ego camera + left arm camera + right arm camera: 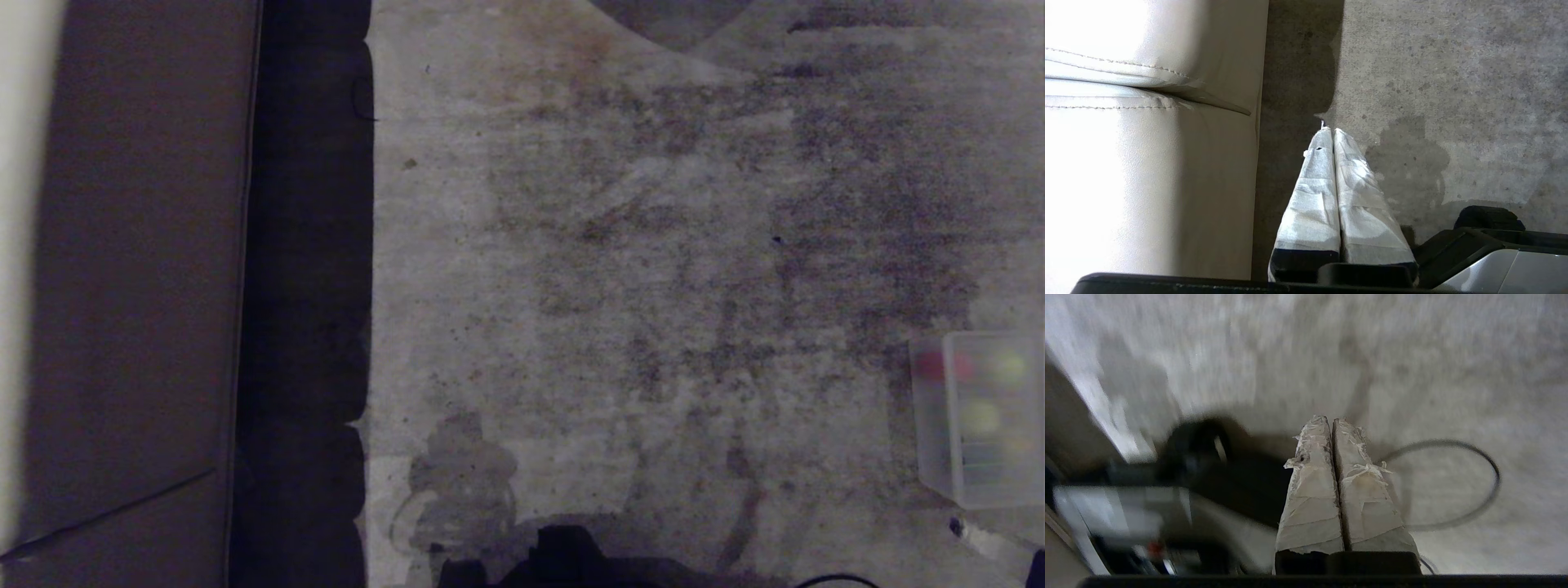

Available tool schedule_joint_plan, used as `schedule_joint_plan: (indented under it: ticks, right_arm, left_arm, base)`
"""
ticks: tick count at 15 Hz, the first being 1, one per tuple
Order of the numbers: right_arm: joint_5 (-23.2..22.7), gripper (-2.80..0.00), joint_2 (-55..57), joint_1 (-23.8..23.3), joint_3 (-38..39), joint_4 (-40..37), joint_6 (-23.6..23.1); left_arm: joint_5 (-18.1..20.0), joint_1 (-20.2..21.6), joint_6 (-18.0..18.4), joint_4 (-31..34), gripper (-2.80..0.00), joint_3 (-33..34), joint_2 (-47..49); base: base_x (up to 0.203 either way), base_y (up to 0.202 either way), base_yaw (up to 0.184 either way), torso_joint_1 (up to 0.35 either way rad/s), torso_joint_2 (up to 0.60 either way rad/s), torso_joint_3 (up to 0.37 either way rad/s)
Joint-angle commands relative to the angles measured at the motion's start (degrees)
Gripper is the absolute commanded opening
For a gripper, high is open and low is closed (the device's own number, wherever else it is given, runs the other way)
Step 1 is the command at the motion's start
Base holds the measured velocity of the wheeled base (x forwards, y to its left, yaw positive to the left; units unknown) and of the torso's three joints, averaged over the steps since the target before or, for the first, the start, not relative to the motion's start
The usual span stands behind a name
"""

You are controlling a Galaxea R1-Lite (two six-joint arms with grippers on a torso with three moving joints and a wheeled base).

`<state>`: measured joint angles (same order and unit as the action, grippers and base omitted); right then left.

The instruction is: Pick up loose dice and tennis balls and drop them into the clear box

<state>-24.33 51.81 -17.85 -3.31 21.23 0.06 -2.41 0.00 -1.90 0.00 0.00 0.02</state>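
Pointing at bare floor [1453, 375], right claw [1332, 420] pinched tight, empty; left claw [1331, 130] likewise.

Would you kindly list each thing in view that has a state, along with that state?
clear box: upright on the floor, open-topped, holding several items.
tennis balls: two yellow-green ones inside the clear box.
left pincer: shut, empty, beside the sofa.
right pincer: shut, empty, above the floor.
cable: lying looped on the floor.
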Motion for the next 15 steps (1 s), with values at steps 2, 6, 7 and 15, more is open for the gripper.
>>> schedule_joint_plan:
  ticks: [2, 6, 7, 15]
  right_arm:
    - [14.8, -2.80, -22.4, 11.5, 2.4, -11.2, 1.9]
    - [20.8, -2.80, -34.7, 13.5, 2.6, -17.6, 2.6]
    - [23.3, -2.80, -35.5, 13.5, 3.0, -18.2, 2.4]
    - [24.3, -2.80, -46.7, 18.3, 3.9, -19.6, 1.8]
  left_arm:
    - [0.0, 0.0, 0.0, 0.0, -2.80, 0.1, 0.0]
    - [0.0, 0.0, 0.0, 0.0, -2.80, 0.1, 0.0]
    - [0.0, 0.0, 0.0, 0.0, -2.80, 0.1, 0.0]
    - [0.0, 0.0, 0.0, 0.0, -2.80, 0.1, 0.1]
  base:
    - [0.000, 0.000, 0.000, 0.000, 0.00, 0.000]
    - [0.000, 0.000, 0.000, 0.000, 0.00, 0.000]
    - [0.000, 0.000, 0.000, 0.000, 0.00, 0.000]
    - [0.000, 0.000, 0.000, 0.000, 0.00, 0.000]
